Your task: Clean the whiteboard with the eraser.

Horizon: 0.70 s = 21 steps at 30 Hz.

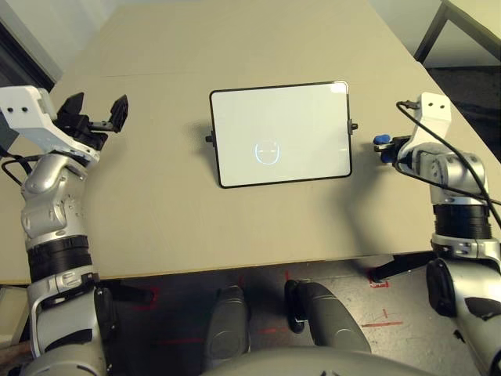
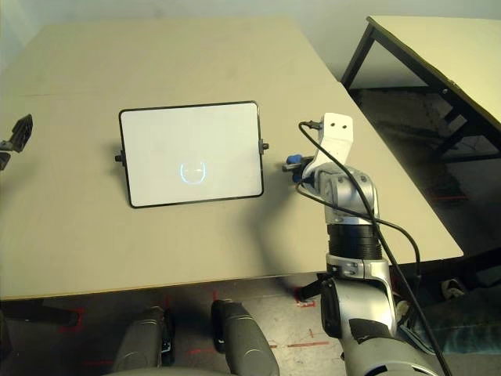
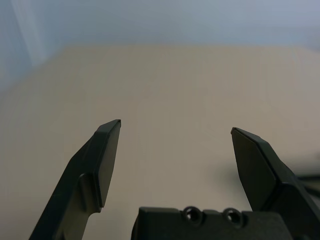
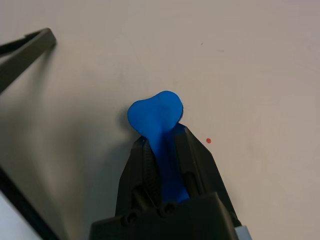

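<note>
Presently on view, item by item:
Right gripper (image 4: 165,142): jaws pinched tight on the eraser (image 4: 156,114), whose blue end bulges out past the fingertips; held just above the bare tabletop, a little to the right of the board.
Left gripper (image 1: 97,111): jaws spread wide, nothing between them, nothing touched; raised over the table's left side, well apart from the board.
Whiteboard (image 1: 279,133): one, black-framed, propped up at a tilt mid-table between the two arms, a small knob on each side edge; surface white, bearing a bluish ring of glare.
Erasers: one.
Table (image 1: 156,204): one beige worktop; a second table (image 2: 438,55) stands off to the right.
</note>
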### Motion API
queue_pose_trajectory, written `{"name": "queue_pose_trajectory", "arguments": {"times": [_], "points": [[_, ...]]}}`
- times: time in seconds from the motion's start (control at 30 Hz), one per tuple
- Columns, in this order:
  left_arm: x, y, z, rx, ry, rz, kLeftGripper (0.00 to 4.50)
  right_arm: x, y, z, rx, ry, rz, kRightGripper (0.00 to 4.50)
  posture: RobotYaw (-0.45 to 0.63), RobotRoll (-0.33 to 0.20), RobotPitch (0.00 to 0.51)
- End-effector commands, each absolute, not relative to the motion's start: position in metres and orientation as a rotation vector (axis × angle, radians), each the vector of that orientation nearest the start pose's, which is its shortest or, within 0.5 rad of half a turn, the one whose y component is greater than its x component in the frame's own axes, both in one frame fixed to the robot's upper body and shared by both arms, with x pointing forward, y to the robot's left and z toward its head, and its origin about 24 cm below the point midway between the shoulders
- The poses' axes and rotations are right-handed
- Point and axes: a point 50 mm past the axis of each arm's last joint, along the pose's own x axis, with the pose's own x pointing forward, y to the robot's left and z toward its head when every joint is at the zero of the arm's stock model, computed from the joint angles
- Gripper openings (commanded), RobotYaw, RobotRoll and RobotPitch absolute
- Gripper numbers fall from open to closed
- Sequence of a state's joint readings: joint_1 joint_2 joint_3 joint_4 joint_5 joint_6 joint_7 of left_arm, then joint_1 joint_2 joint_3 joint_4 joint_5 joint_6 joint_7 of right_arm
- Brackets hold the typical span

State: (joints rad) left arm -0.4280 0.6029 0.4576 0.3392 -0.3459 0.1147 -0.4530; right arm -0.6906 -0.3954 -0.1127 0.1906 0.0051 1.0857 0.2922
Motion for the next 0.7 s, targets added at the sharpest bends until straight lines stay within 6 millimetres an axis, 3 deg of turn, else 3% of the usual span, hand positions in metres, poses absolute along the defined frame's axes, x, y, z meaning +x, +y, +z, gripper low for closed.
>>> {"name": "queue_pose_trajectory", "arguments": {"times": [0.03, 0.07, 0.2, 0.37, 0.47, 0.57, 0.7], "points": [[0.301, 0.334, 0.162, 0.085, -0.18, 0.016, 4.5, 0.347, -0.221, 0.13, -0.146, 0.581, 0.051, 0.55, -0.01, 0.0, 0.106], [0.301, 0.333, 0.162, 0.083, -0.18, 0.014, 4.5, 0.348, -0.222, 0.129, -0.146, 0.581, 0.051, 0.55, -0.01, 0.0, 0.105], [0.304, 0.329, 0.162, 0.076, -0.185, 0.0, 4.5, 0.347, -0.229, 0.137, -0.128, 0.547, 0.057, 1.89, -0.01, 0.0, 0.102], [0.308, 0.322, 0.162, 0.074, -0.19, -0.018, 4.5, 0.345, -0.235, 0.165, -0.109, 0.408, 0.134, 3.61, -0.03, 0.0, 0.107], [0.31, 0.321, 0.167, 0.091, -0.221, -0.009, 4.5, 0.351, -0.245, 0.187, -0.071, 0.235, 0.104, 4.46, -0.03, 0.0, 0.112], [0.309, 0.326, 0.174, 0.12, -0.258, 0.042, 4.5, 0.358, -0.262, 0.198, -0.127, 0.049, 0.036, 4.46, -0.03, 0.0, 0.112], [0.303, 0.344, 0.175, 0.17, -0.295, 0.147, 4.5, 0.363, -0.285, 0.175, -0.147, -0.141, -0.042, 4.46, -0.02, 0.0, 0.112]]}}
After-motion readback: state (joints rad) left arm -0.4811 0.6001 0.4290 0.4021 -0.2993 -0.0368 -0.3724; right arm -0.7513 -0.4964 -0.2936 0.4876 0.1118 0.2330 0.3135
